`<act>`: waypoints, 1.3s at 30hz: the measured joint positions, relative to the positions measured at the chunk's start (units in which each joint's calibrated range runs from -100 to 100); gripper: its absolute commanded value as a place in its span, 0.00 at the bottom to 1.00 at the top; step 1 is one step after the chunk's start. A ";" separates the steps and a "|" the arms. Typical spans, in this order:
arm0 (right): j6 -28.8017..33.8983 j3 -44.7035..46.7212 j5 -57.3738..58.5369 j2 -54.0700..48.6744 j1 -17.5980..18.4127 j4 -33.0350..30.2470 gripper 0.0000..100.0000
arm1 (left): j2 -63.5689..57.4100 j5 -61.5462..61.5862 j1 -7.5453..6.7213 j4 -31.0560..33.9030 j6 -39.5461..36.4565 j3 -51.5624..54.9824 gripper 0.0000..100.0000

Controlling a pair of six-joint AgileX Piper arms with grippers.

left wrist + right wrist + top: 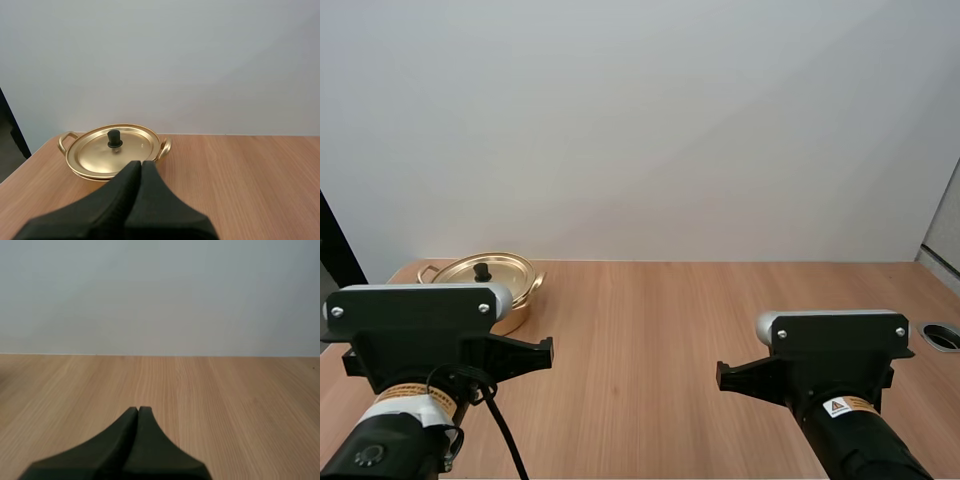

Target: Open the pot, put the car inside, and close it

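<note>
Golden metal pot (517, 312), black-knobbed lid (112, 151) apparently seated, stands before the left hand (141, 162), favouring it. That and the right hand (138, 408) are closed on nothing.

The left arm (416, 335) and right arm (835, 350) are sitting side by side, well apart, both pointing forward. The left end effector (140, 164) is pressing its two black fingers together into one dark wedge, gripping nothing; the right end effector (138, 410) is doing likewise.
</note>
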 measured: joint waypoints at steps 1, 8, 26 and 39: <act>2.19 0.00 2.42 -0.13 0.07 -2.42 0.00 | 0.00 0.00 0.00 0.00 0.00 0.00 0.01; 14.60 0.00 7.05 -2.00 2.81 -16.37 0.00 | 0.00 0.00 0.00 0.00 0.00 0.00 0.01; 32.38 0.00 5.94 -2.00 4.24 -34.96 0.00 | 0.00 0.00 0.00 0.00 0.00 0.00 0.01; 32.38 0.00 5.94 -2.00 4.24 -34.96 0.00 | 0.00 0.00 0.00 0.00 0.00 0.00 0.01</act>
